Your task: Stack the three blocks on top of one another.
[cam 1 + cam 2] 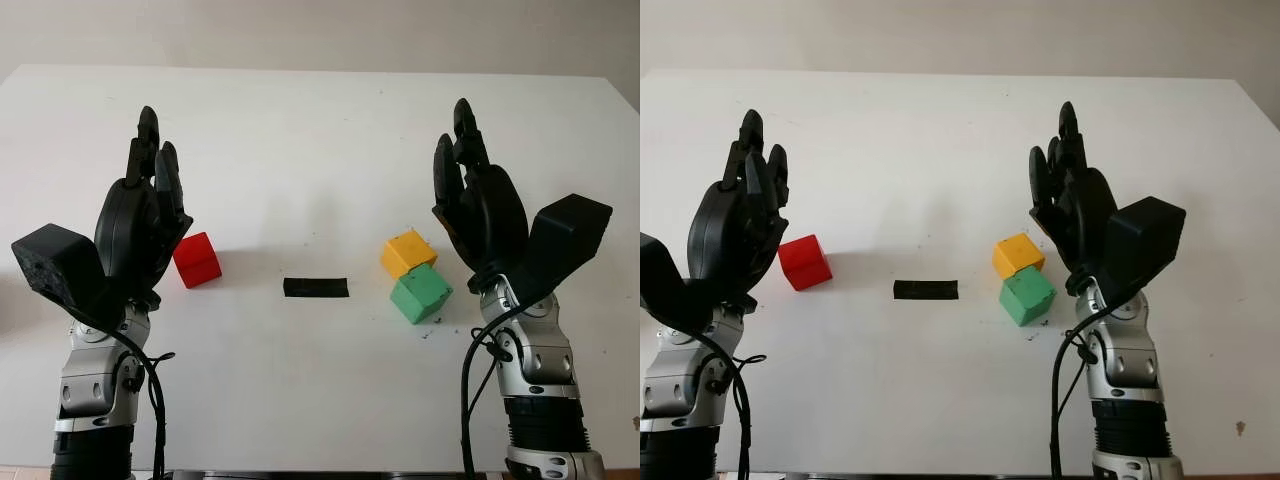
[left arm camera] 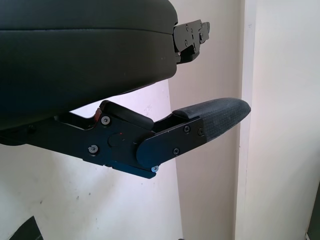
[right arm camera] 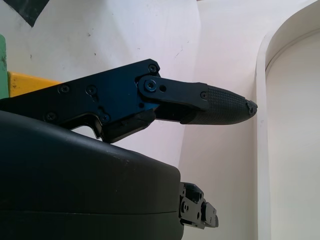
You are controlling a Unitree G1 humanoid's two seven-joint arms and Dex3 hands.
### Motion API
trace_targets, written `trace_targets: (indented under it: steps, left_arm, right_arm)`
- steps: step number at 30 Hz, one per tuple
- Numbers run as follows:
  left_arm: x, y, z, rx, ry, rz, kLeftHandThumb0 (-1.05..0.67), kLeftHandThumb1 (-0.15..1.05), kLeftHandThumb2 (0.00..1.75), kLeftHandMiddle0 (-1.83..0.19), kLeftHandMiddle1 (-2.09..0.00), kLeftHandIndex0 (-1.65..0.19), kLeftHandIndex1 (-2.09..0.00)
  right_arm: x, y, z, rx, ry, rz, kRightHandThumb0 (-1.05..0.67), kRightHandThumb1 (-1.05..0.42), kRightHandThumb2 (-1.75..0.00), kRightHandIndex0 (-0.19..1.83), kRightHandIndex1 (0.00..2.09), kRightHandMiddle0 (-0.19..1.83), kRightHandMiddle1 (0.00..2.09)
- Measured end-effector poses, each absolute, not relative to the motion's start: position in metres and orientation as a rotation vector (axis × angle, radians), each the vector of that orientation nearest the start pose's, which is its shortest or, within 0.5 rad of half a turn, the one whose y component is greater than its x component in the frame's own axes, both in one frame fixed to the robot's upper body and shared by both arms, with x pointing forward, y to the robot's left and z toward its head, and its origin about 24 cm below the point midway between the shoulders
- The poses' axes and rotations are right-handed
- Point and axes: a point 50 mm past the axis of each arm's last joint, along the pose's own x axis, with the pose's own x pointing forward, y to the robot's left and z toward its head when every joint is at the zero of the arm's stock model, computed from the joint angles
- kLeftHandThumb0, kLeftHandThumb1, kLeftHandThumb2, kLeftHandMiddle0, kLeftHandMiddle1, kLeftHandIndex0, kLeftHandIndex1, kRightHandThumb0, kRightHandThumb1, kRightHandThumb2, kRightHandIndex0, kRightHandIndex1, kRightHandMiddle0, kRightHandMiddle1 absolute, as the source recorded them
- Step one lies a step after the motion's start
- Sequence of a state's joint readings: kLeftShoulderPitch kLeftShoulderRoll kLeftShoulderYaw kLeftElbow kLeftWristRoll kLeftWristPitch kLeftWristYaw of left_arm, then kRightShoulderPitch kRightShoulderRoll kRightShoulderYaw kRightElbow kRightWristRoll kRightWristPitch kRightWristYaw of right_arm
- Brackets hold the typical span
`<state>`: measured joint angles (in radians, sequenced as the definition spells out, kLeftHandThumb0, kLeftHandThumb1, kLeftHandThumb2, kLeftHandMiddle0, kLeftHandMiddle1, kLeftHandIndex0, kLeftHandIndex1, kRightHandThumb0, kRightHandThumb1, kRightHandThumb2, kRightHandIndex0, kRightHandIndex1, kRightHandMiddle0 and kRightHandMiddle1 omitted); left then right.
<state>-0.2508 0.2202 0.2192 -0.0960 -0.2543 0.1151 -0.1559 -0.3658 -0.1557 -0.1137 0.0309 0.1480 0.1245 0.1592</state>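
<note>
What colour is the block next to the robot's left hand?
Red. The red block sits on the white table beside the open left hand, clearest in the left eye view.

A broad white surface (image 1: 320,130) fills the scene under soft, even light, its far edge meeting a plain pale wall (image 1: 320,30), a short strip of black tape (image 1: 316,287) stuck flat near its middle, and a few small dark specks (image 1: 430,333) beside it.
</note>
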Motion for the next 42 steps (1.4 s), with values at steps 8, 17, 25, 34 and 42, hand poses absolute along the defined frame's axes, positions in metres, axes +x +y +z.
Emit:
trace_targets:
  steps: [8, 17, 25, 34, 42]
  left_arm:
    - [0.291, 0.212, 0.135, -0.037, -0.27, -0.04, -0.74, 1.05, 0.79, 0.19, 0.0, 0.19, 0.0]
    - [0.291, 0.218, 0.136, -0.016, -0.27, -0.035, -0.74, 1.05, 0.74, 0.19, 0.0, 0.19, 0.0]
    - [0.285, 0.235, 0.164, 0.345, -0.305, 0.115, -0.67, 1.05, 0.38, -0.34, -0.16, -0.16, -0.17]
    - [0.256, 0.226, 0.212, 1.072, -0.245, 0.272, -0.79, 1.03, 0.07, -0.3, -0.06, -0.37, -0.21]
    - [0.251, 0.227, 0.223, 1.366, -0.098, 0.23, -0.86, 1.05, 0.08, -0.31, -0.06, -0.55, -0.24]
  right_arm:
    - [0.317, -0.171, 0.128, -0.003, -0.208, 0.148, -0.74, -1.05, -0.59, -0.19, 0.0, -0.19, 0.0]
    - [0.317, -0.172, 0.13, -0.01, -0.212, 0.164, -0.75, -1.05, -0.59, -0.19, 0.0, -0.19, 0.0]
    - [0.321, -0.174, 0.144, -0.012, -0.261, 0.155, -0.74, -1.05, -0.62, -0.19, 0.0, -0.19, 0.0]
    - [0.322, -0.178, 0.152, -0.033, -0.306, 0.152, -0.75, -1.05, -0.62, -0.19, 0.0, -0.19, 0.0]
    - [0.322, -0.176, 0.151, -0.042, -0.306, 0.141, -0.74, -1.05, -0.63, -0.19, 0.0, -0.19, 0.0]
